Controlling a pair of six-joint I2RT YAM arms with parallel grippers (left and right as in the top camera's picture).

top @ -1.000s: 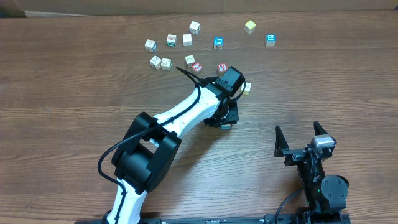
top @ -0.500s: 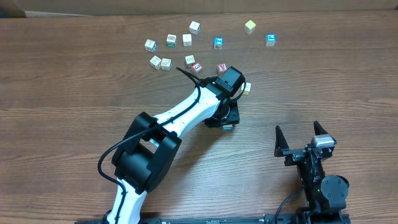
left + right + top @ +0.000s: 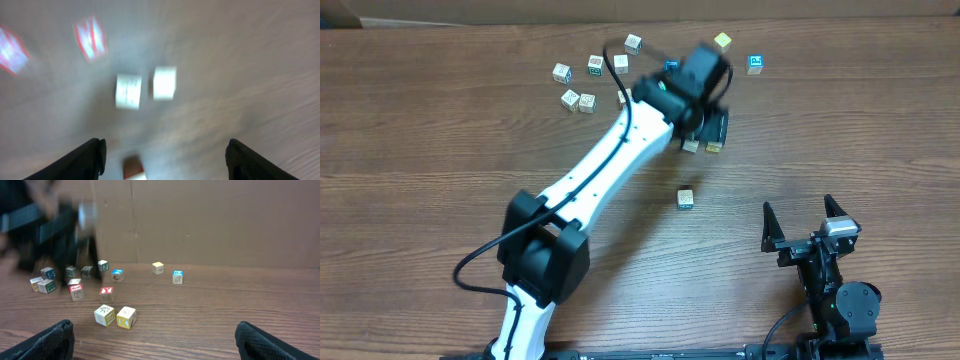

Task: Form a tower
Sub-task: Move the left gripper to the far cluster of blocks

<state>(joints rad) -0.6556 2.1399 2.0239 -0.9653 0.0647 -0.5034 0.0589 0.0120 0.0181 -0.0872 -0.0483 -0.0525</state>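
1. Item: tower (image 3: pixel 686 198). It stands alone on the bare wood of the bench (image 3: pixel 440 160). From overhead only a cream top face and a sliver of darker side show, so its tiers cannot be counted.
2. Change: the left arm (image 3: pixel 610 150) was bent down over the tower half a second ago. It has since lifted clear and swung to the far side of it, blurred with motion.
3. Left fingers (image 3: pixel 85 160): spread apart with nothing between them. They have opened over the last second.
4. Right fingers (image 3: pixel 265 342): spread wide and empty, unmoved, to the right of the tower and nearer the robot.
5. Pair of loose cubes (image 3: pixel 690 147): just beyond the tower, side by side, below the departing left fingers.
6. Scattered cubes (image 3: pixel 587 102): farther beyond the tower, mostly to its left, all lying singly.
7. Reading: the tower stands where the arm left it, so the latest placement looks finished and released cleanly. The work seems to have turned to fetching another cube. Many cubes remain unstacked, so the task is well short of done.
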